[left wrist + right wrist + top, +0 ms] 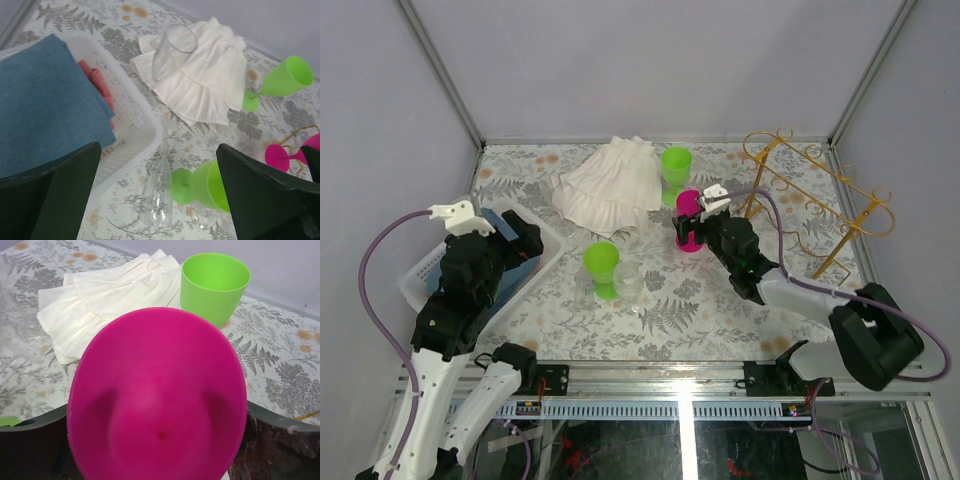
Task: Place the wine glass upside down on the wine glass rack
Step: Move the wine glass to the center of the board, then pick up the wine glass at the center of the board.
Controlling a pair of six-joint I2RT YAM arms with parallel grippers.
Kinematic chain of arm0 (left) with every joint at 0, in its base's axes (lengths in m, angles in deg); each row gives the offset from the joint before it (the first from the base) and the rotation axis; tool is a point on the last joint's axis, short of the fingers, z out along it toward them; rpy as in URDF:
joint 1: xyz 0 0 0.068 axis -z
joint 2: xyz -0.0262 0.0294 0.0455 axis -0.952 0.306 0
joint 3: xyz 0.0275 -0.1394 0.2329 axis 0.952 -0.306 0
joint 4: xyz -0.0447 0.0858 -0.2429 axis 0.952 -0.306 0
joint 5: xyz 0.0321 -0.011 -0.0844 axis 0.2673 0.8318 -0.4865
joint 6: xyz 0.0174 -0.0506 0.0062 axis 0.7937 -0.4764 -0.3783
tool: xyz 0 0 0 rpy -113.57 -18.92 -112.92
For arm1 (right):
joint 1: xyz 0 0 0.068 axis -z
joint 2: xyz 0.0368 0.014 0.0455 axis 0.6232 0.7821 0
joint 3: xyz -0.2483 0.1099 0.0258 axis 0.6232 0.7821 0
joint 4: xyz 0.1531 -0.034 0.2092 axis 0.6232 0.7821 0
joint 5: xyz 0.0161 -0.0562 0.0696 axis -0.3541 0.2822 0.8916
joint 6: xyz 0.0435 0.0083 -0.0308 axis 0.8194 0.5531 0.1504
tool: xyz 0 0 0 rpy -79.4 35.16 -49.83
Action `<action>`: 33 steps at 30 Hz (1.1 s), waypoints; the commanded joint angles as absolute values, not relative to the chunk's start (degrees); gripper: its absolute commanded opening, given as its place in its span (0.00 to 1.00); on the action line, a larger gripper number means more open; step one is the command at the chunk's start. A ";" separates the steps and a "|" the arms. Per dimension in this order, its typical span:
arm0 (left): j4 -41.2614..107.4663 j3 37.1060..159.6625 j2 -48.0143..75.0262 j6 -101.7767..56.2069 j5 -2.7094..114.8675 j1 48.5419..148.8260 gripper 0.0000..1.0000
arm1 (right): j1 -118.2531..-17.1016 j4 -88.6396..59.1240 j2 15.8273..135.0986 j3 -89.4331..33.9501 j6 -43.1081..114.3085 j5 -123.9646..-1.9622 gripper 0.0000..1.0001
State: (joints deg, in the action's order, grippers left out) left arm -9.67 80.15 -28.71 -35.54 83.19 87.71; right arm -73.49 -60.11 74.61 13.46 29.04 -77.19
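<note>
The wine glass (688, 206) is magenta plastic and stands upright left of the wine glass rack (820, 200), a gold wire stand at the back right. My right gripper (704, 214) is shut on its bowl. In the right wrist view the bowl (157, 390) fills the frame, and both fingers show as dark patches through its wall. I cannot tell whether its foot touches the table. My left gripper (510, 238) hangs open over the white basket (425, 270), with nothing between its fingers (55, 195).
A white folded cloth (610, 185) lies at the back centre with a green glass (675, 165) beside it. Another green glass (601, 265) and clear glasses (628, 282) stand mid-table. The basket holds a blue cloth (45, 105).
</note>
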 commanded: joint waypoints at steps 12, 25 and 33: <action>-0.71 84.51 -23.27 -34.76 62.29 87.21 0.99 | -76.61 -35.50 40.08 22.69 34.90 -80.11 0.61; 10.20 84.33 -10.29 -42.63 78.36 118.80 1.00 | -76.54 -22.07 26.32 18.04 38.76 -79.30 0.60; 20.13 82.71 -4.00 -46.77 75.55 125.21 1.00 | -76.56 -20.84 23.34 11.96 42.81 -76.48 0.60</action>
